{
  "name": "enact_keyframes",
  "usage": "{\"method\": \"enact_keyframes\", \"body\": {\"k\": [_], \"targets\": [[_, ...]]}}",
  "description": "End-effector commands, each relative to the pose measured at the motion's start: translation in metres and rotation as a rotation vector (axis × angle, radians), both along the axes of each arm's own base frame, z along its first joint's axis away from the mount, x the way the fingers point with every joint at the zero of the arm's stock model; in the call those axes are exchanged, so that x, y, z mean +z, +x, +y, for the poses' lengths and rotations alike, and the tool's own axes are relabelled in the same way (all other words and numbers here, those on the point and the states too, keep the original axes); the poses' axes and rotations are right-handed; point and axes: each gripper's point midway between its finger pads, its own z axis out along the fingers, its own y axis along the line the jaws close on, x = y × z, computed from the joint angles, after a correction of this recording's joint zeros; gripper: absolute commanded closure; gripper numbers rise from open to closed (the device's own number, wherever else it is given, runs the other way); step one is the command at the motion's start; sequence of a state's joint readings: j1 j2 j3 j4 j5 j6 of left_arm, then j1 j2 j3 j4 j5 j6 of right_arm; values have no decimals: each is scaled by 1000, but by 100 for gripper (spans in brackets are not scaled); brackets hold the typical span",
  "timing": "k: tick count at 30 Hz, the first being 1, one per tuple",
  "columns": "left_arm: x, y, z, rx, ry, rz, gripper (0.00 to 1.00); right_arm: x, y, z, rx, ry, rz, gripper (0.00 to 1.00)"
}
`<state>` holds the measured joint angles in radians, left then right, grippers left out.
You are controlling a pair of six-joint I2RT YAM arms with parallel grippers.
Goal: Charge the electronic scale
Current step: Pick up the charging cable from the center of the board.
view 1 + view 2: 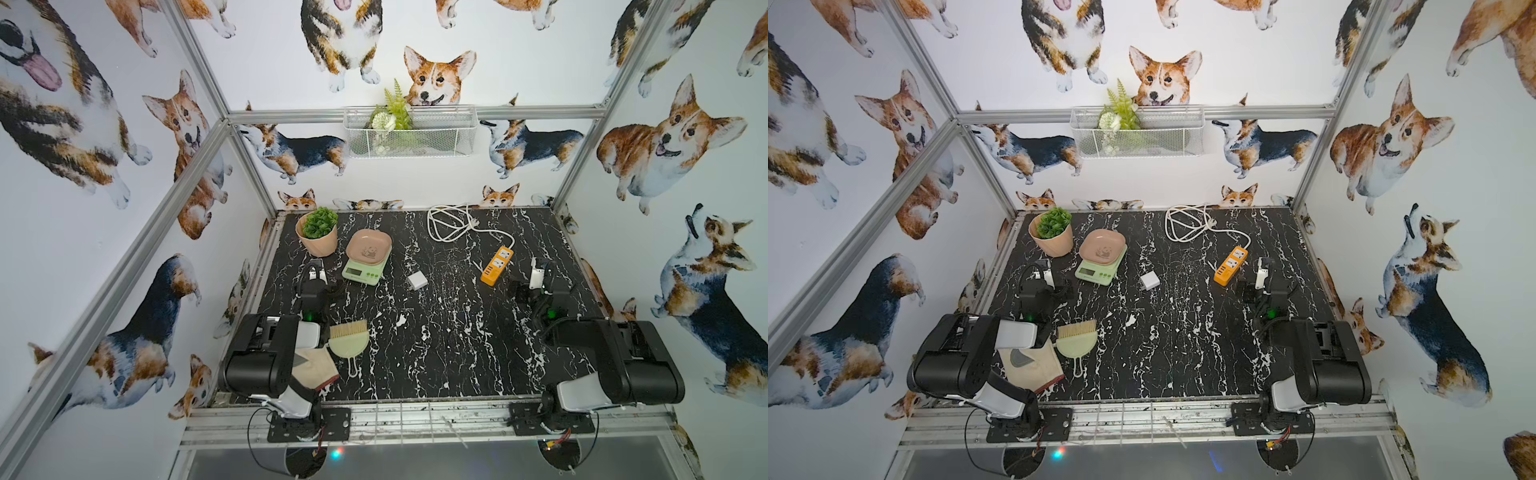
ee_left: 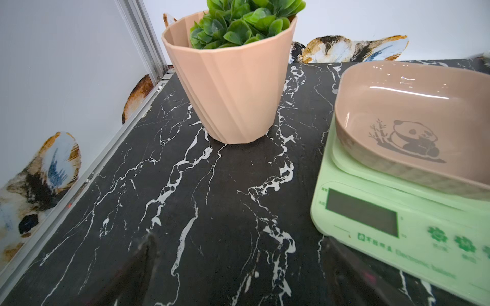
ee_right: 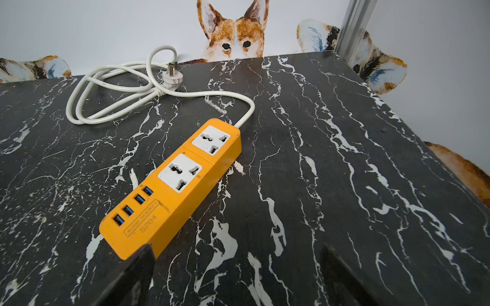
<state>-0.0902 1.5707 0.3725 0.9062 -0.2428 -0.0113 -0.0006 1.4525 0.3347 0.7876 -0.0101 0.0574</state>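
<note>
1. End effectors. The left gripper (image 2: pixel 244 265) and the right gripper (image 3: pixel 238 265) both stand spread wide and empty, with bare tabletop between the jaws.

2. Location. The pale-green plastic electronic scale (image 1: pixel 365 259), topped by a pink panda tray, stands on the black white-veined marble table (image 1: pixel 436 353). It is just beside the salmon faceted plant pot (image 1: pixel 318 237) and near the left gripper.

3. Procedure (judged). Nothing is connected yet. The small white cube charger (image 1: pixel 417 281) lies between the scale and the orange plastic power strip (image 1: pixel 497 266), so start there. Grip its flat sides, aim the prongs at a socket, and steady the strip with the other arm.

4. View differences. Only the top views show the charger. The left wrist view alone resolves the scale's dark display (image 2: pixel 362 212). The right wrist view alone resolves 2 sockets, 4 USB ports and the white wall plug (image 3: pixel 173 75) lying loose. No cable to the scale is visible.
</note>
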Motion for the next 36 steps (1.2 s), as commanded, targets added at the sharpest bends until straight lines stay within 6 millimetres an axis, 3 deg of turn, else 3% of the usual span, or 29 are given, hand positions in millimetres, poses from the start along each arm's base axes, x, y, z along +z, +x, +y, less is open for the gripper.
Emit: {"method": "enact_keyframes", "body": {"k": [1,36], "targets": [[9,3,2,10,5,-39,0,7,2,-1,-6,3,-28,0],[9,3,-5,-31,3,-40,0,8,1,-3,-23,2,-38,0]]}}
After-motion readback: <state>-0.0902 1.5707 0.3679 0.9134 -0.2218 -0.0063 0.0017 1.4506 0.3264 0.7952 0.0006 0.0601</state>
